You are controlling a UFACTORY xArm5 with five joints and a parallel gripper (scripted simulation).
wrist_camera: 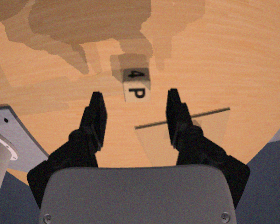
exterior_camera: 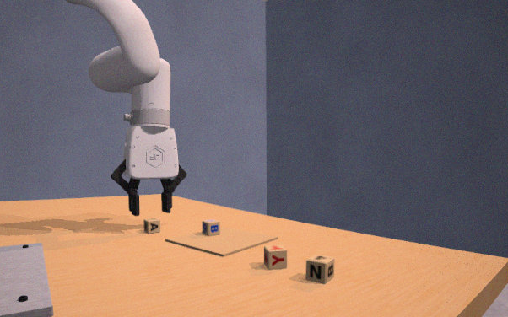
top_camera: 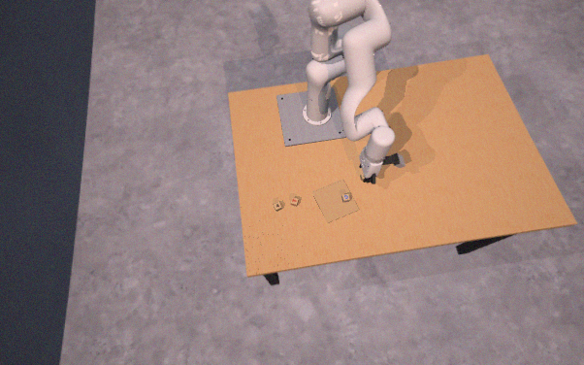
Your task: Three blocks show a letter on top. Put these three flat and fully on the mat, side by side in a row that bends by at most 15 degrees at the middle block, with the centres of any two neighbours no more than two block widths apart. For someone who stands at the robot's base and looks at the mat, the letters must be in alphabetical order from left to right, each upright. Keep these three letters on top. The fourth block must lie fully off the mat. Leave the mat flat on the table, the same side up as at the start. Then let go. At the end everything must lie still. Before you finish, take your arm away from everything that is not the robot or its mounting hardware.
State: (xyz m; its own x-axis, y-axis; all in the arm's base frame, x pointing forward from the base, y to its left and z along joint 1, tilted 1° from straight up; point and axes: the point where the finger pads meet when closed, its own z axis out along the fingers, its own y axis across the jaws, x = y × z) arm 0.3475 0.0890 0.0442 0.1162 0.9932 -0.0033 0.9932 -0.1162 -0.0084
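Claw (exterior_camera: 148, 207) released, jaws apart and empty, poised above the A/P-faced block (exterior_camera: 152, 225), which sits on the tabletop (exterior_camera: 352, 270) just off the mat (exterior_camera: 225, 244); likely lining up a grasp. B block (exterior_camera: 211, 228) on mat; Y block (exterior_camera: 275, 257), N block (exterior_camera: 320, 269) off it.

We've got open air under the half-open black-fingered gripper (exterior_camera: 149, 207); only the small wooden A-block (exterior_camera: 152, 226) sits below, left of centre frame.

Smooth white tubular arm (exterior_camera: 137, 46), grey wrist band, hexagon-logo housing, black end effector (exterior_camera: 149, 207)
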